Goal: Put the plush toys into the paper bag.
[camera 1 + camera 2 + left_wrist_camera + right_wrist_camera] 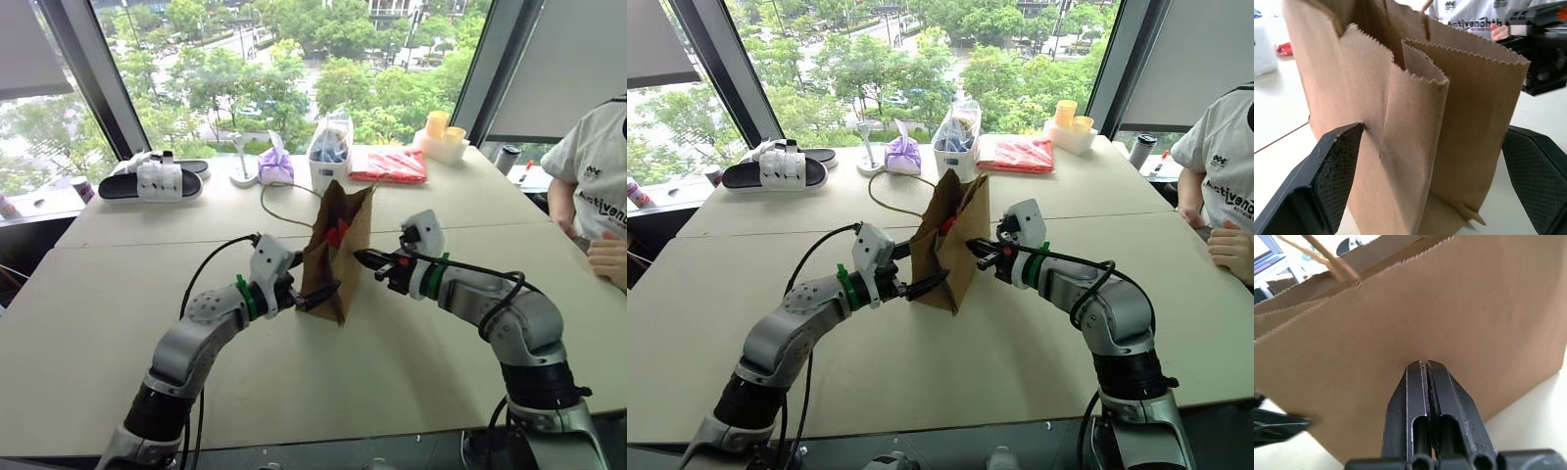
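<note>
On the far left of the table [118,294] a black and white sandal [152,181] lies by the window, well away from the action. Moving in, the left gripper [318,294] has its fingers spread wide on either side of the paper bag's [338,250] narrow folded end; one pad [1334,171] sits right at the paper, the other stands off it. The bag stands upright mid-table, open at the top, with bare tabletop all around its base. Inside, just a sliver of red and green shows at the mouth; whether that's the plush toys I can't tell, the bag walls hide the rest. Beyond it, a purple pouch [275,164] and a clear container [330,149]. The right gripper [364,259] has its fingers pressed tight together, tips against the bag's broad side, grasping nothing. At the far right edge, a person [593,176], cut off by the frame.
</note>
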You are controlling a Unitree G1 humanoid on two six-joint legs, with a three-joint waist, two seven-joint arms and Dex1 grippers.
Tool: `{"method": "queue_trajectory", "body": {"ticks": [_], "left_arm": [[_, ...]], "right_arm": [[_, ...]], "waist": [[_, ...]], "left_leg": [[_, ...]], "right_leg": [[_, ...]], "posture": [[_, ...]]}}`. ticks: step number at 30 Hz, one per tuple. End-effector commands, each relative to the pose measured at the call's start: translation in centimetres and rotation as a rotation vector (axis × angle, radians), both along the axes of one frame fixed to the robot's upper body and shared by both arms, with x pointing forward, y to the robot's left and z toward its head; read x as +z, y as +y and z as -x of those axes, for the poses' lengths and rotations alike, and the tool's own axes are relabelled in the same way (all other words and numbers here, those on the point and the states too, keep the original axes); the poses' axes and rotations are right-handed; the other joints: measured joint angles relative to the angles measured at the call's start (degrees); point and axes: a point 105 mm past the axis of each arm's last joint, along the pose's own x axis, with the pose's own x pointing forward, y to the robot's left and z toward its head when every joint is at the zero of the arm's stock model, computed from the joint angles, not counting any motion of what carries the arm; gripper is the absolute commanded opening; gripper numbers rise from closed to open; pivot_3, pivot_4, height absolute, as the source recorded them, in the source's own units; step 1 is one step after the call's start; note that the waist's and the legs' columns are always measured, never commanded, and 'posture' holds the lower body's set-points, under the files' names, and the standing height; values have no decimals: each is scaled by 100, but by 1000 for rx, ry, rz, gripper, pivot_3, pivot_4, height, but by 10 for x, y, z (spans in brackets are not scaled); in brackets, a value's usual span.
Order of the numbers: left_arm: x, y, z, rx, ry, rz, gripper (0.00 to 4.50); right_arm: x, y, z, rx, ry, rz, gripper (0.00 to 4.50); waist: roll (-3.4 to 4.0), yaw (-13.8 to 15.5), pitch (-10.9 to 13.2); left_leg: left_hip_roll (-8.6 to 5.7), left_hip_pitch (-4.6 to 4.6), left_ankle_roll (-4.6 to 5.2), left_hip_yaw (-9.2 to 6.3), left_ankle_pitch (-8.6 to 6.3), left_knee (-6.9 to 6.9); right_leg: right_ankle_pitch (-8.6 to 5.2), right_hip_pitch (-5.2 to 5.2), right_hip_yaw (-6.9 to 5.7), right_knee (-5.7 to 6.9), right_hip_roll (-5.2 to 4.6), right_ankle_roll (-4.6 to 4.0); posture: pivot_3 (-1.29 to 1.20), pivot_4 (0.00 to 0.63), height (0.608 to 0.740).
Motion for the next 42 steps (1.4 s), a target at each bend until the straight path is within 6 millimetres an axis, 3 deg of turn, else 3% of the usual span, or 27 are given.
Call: {"method": "queue_trajectory", "body": {"ticks": [1,9,13,20,22,26,29,34,42], "left_arm": [[10,-6,-2,26,-58,-2,4500],[9,-9,-4,56,-28,32,4500],[8,-7,-7,78,-12,38,3303],[6,0,-8,97,1,31,40],[5,1,-9,105,2,28,40],[13,12,-13,107,-7,58,40],[22,15,-5,-52,-38,63,40],[37,31,-14,-310,-71,13,40],[38,51,-38,-568,58,-10,40]], "right_arm": [[15,11,4,42,-56,-7,58],[10,22,7,62,-34,-3,58],[9,21,6,54,-30,1,0],[18,10,7,23,-53,14,0],[23,7,10,18,-60,13,0],[34,-20,32,-10,-80,47,0],[41,-41,45,-35,-87,73,0],[54,-72,68,-32,-79,113,0],[57,-98,72,-112,-88,181,0]], "waist": [[0,-2,0],[0,-4,0],[0,-3,0],[0,-2,0],[0,5,0],[0,33,0],[0,62,0],[0,121,0],[-7,110,2]], "left_leg": [[0,0,0,0,0,0],[-2,0,0,-2,0,0],[-3,0,0,-3,0,0],[-11,0,0,-5,0,0],[-12,0,0,-6,0,0],[-13,-2,0,-8,0,1],[-13,-2,1,-3,0,1],[-11,-4,1,17,-1,4],[-11,-4,12,23,-6,10]], "right_leg": [[0,0,0,0,0,0],[0,-1,0,1,0,0],[0,-1,0,1,0,0],[0,-1,0,1,0,0],[0,-1,0,1,0,0],[0,-1,-1,1,-1,0],[0,-1,-2,-1,-1,0],[0,0,-5,0,0,-1],[0,8,-9,-7,0,1]], "posture": [[0,150,740],[0,150,740],[0,150,740],[0,150,740],[0,150,740],[0,150,740],[0,150,740],[0,150,740],[0,150,740]]}}
